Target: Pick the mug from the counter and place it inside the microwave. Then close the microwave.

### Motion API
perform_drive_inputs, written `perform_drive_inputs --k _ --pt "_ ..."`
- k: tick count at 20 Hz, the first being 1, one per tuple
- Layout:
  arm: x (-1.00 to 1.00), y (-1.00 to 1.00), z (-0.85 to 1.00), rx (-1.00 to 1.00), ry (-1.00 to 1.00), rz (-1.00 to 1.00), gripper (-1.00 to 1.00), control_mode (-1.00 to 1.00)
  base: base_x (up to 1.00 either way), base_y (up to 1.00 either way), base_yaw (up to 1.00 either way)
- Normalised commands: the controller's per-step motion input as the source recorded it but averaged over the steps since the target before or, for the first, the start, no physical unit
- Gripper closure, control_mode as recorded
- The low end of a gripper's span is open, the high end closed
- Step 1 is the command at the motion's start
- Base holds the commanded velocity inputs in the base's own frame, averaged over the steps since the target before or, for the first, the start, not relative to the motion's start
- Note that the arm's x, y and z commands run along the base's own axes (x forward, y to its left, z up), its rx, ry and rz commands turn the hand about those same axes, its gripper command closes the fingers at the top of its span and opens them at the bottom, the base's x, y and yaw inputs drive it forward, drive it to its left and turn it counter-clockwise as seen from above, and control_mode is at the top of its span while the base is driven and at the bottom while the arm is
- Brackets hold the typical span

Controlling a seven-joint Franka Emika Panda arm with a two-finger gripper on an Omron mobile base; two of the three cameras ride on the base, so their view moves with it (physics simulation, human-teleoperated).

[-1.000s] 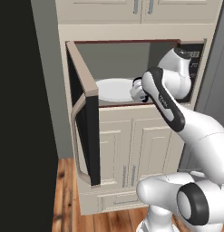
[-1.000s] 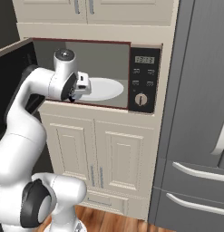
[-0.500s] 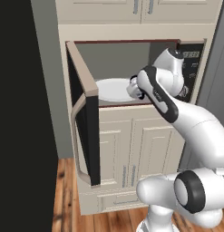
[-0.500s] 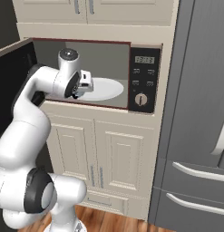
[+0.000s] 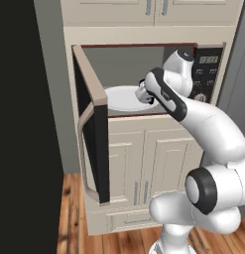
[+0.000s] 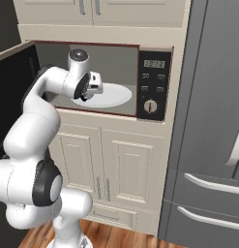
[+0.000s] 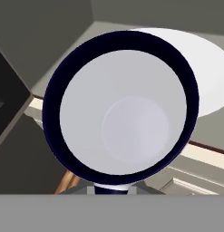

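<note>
My gripper (image 5: pixel 143 92) is shut on the mug (image 7: pixel 127 113), holding it at the open front of the microwave (image 6: pixel 152 85). In the hand view I look straight down into the mug: dark rim, pale inside. It hangs over the microwave's front sill, with the white turntable (image 7: pixel 202 68) just beyond it. In the right base view the gripper (image 6: pixel 94 85) sits above the near edge of the turntable (image 6: pixel 111 96). The tan-framed door (image 5: pixel 91 124) stands wide open to the left. The counter is out of view.
Cream panelled cabinet fronts (image 5: pixel 139 163) run below the microwave, with more cupboards above. A tall grey fridge (image 6: pixel 208 126) stands to the right. A dark wall (image 5: pixel 25 124) lies left of the open door. The floor is wood.
The hand with the mug has edged a little further toward the microwave opening. The grip and the open door are unchanged.
</note>
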Motion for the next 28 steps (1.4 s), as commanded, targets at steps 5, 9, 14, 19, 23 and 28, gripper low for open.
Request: perform_drive_inputs --k 5,9,14,19,23,28 --pt "0.22 0.01 -0.11 0.0 0.0 0.0 1.0 -1.0 0.0 0.0 0.0" --pt "0.18 0.05 -0.35 0.01 0.0 0.0 1.0 -1.0 0.0 0.0 0.0" --pt "0.15 0.02 -0.28 0.03 0.0 0.0 1.0 -1.0 0.0 0.0 0.0" --pt "0.09 0.0 -0.15 0.05 0.0 0.0 1.0 -1.0 0.0 0.0 0.0" --pt "0.07 0.01 -0.1 0.04 0.0 0.0 1.0 -1.0 0.0 0.0 0.0" --pt "0.18 0.0 -0.01 0.01 0.0 0.0 1.0 -1.0 0.0 0.0 0.0"
